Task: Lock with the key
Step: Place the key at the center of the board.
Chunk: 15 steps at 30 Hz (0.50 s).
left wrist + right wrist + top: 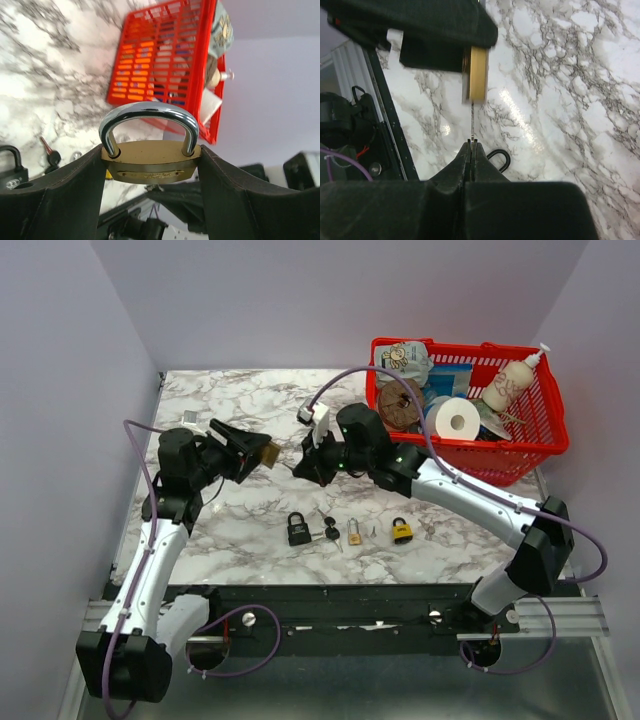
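My left gripper [257, 452] is shut on a brass padlock [269, 453], lifted above the marble table. In the left wrist view its two fingers [75, 190] clamp the sides of the padlock body [150, 160], and both legs of the steel shackle [148, 112] sit in the body. My right gripper [299, 468] faces it from the right, shut on a thin key [472, 122]. The key blade points from my right gripper's tips [472, 145] at the underside of the padlock [478, 75], with a small gap between them.
Below the grippers, a black padlock [298, 530], loose keys [328, 530], a small brass padlock [354, 532] and a yellow padlock [401, 531] lie in a row on the table. A red basket [540, 452] of odds and ends stands at the back right.
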Available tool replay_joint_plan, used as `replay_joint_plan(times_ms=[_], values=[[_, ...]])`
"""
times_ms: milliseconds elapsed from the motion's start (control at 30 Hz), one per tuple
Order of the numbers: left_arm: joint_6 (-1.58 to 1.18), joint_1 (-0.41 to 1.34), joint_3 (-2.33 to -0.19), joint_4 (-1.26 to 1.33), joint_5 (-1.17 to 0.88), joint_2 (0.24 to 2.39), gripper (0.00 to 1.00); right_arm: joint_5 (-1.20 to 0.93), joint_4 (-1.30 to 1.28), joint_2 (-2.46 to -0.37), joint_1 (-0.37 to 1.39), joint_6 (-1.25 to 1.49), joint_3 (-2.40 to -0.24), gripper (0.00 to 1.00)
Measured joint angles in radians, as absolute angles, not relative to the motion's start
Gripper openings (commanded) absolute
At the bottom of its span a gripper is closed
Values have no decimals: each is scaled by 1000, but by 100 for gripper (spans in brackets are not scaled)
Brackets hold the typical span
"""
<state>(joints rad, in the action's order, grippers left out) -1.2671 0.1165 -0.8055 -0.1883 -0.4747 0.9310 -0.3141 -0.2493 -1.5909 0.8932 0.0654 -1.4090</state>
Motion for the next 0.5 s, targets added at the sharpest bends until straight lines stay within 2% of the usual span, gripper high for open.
replay_joint_plan(times_ms=[300,500], values=[[-1241,-73,-836,-188,-462,1011,0,-327,-254,-1520,893,119,-1313,1],[-1184,-259,-859,-231,-464,1014,0,-297,-252,-1597,914,214,-1326,1]])
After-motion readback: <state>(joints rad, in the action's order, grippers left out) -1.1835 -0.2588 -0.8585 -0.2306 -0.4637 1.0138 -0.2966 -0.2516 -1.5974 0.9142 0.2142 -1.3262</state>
